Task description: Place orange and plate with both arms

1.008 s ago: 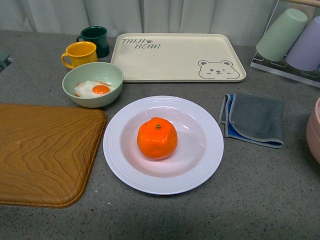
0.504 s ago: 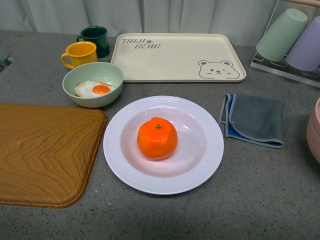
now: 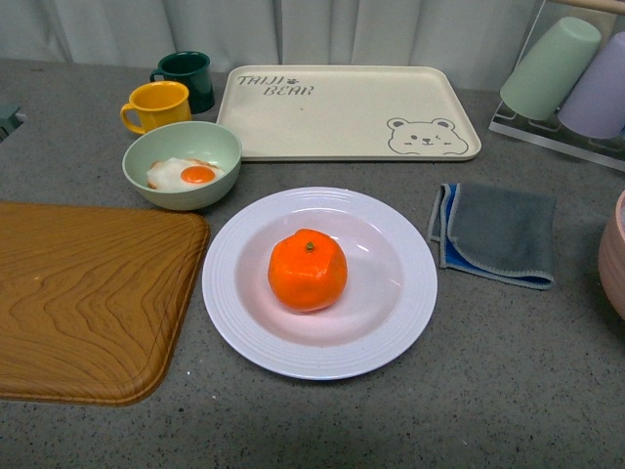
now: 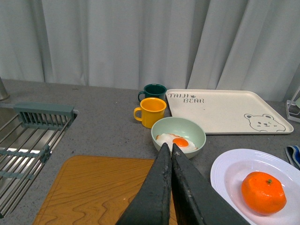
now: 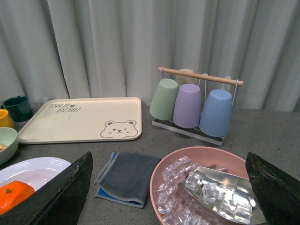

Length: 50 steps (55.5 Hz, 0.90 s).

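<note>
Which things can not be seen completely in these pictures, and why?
- Pink bowl: front view, cut by the right edge.
- Wooden tray: front view, cut by the left edge.
- Plate: left wrist view, cut by the picture edge.
- Green mug: front view, partly behind the yellow mug.

A speckled grey stone-look bench [image 3: 508, 391] meets pale pleated curtains [image 4: 117, 42]. A steel-barred sink rack [image 4: 23, 145] is set into it.

**No change seen over the last second**

I checked the front view against the two earlier pictures and found nothing that had moved. The orange [image 3: 308, 271] lay in the plate [image 3: 229, 303] at the same spot throughout. I had no earlier wrist pictures, so I could not judge any change there.
</note>
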### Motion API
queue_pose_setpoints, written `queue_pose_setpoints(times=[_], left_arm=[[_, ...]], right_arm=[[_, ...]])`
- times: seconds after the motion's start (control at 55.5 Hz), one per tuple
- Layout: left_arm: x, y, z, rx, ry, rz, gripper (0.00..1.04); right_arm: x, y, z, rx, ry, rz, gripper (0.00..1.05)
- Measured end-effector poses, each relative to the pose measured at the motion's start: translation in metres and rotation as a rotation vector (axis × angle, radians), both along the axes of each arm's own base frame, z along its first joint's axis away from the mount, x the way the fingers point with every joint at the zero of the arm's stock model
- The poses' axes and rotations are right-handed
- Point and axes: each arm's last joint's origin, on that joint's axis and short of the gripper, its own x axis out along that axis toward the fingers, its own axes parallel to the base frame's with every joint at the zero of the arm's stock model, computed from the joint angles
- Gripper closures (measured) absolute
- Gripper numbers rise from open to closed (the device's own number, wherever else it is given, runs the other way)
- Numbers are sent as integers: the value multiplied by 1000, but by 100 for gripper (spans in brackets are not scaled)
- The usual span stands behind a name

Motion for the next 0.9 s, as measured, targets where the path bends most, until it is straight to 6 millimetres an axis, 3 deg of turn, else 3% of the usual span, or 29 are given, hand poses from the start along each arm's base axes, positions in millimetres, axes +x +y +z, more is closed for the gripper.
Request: queue_pose_setpoints(times=[0.09,0.324,0.468,0.558,0.702,0.9], left_arm=[[0,0,0,0,0,0,94],[0,0,0,0,-1,0,52],[0,0,0,0,-1,0,25],[0,0,0,0,-1,0,5],[0,0,0,2,-1,0,7],[0,0,0,2,-1,0,7]], right_arm=[[0,0,0,0,0,0,9],[12,8,-4,-172,163,8,9],[44,29,-2,-145,211,154,9],[83,44,-11,-37,336,237,9],[119,59,-41,147,600,337,9],[162,69,-65,341,860,351,9]])
